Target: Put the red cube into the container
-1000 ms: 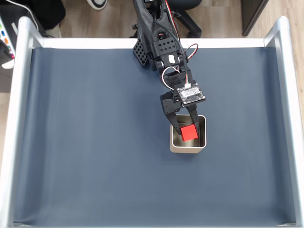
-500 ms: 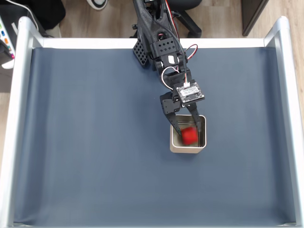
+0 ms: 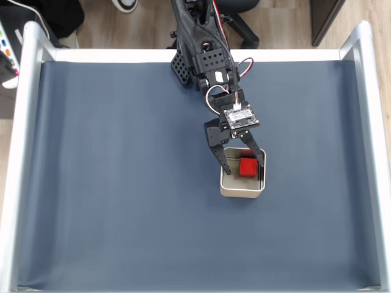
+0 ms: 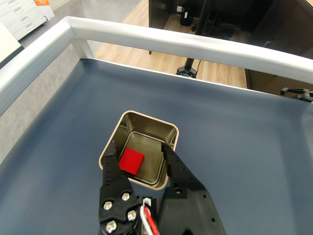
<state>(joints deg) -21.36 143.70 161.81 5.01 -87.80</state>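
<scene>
Below the spread-fingered gripper [image 3: 236,159] [image 4: 139,156], the red cube [image 3: 247,166] [image 4: 131,161] lies free inside the container [image 3: 242,191] [image 4: 146,118], blue mat [image 3: 122,183] around.

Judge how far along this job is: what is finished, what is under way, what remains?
Finished: the red cube lies on the floor of the tin. Under way: the open pincer hovers above the tin, holding nothing. Remaining: probably just drawing the arm away.

Matte red cube [image 4: 131,161], shiny metal container [image 4: 172,134]
</scene>
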